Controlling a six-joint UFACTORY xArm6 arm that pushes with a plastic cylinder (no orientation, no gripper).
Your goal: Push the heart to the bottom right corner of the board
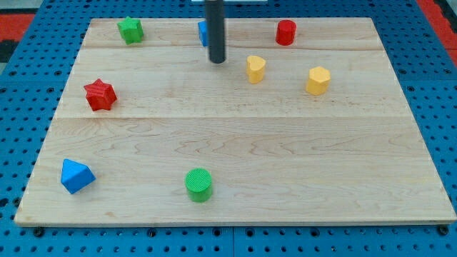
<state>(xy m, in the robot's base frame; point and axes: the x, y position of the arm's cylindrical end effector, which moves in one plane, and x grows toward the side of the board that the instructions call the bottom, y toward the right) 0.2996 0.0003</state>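
Wooden board, eight blocks, rod on the move up top

Wood-grain board [235, 164] sits on a blue pegboard table [21, 107], and the single camera view catches the whole thing. No jaws on this arm at all, so nothing to call released or clenched; it just ends in a dark rod, and the tip [216, 61] is down on the board near the view's top, a bit left of centre.

The yellow heart [255, 68] sits just to the view's right of the tip, close but apart from it, up in the top half of the board and well away from the bottom right corner. Further right is a yellow hexagon-ish block [318, 80]. A red cylinder [285, 32] is near the top edge, above and between the two yellow ones.

A blue block [203, 32] peeks out from behind the rod; its shape can't be made out. The green star [131, 30] is at the top left, the red star [100, 94] on the left side, the blue triangle [76, 175] at the bottom left, and the green cylinder [198, 184] near the bottom edge.
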